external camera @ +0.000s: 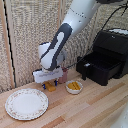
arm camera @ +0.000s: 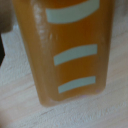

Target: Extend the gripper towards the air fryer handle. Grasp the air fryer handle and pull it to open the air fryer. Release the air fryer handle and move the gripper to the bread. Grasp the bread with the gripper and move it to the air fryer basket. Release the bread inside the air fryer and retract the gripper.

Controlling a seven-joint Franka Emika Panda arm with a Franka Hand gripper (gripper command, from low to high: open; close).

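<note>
The gripper (external camera: 48, 85) is hanging low over the wooden table (external camera: 90, 107), and the bread (external camera: 50, 86) is sitting between its fingers; whether they are clamping it or only standing around it, I cannot tell. The wrist view is showing the bread (arm camera: 67, 50) very near. The air fryer basket (external camera: 100, 64) is standing pulled out, at about two o'clock from the gripper, so it is ready for receiving. A white bowl (external camera: 74, 87) is lying just beside, a plate (external camera: 26, 103) at seven o'clock.
</note>
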